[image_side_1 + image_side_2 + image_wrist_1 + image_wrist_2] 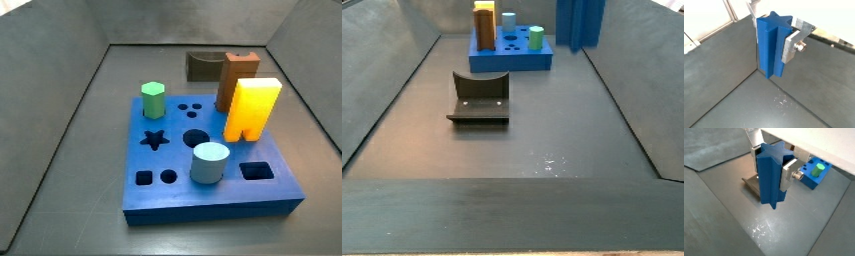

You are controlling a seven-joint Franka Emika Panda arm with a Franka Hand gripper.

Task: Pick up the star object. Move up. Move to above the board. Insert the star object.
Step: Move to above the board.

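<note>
My gripper (774,41) is shut on the star object (771,47), a tall blue ridged prism held upright between the silver fingers (791,47). Both wrist views show it, with the gripper (773,170) around the star object (771,178), whose lower end hangs above the grey floor. In a side view the star object (583,22) hangs at the top right, and the gripper is cut off above the frame. The board (214,195) is a thick blue slab with an open star hole (155,139). It also shows in the distance (512,55) and past the star object (811,178).
On the board stand a green hexagonal peg (154,98), a pale cylinder (210,163), a yellow-orange block (250,108) and a brown block (239,68). The dark fixture (480,98) stands on the floor, also seen below the star object (751,183). Grey walls enclose the floor.
</note>
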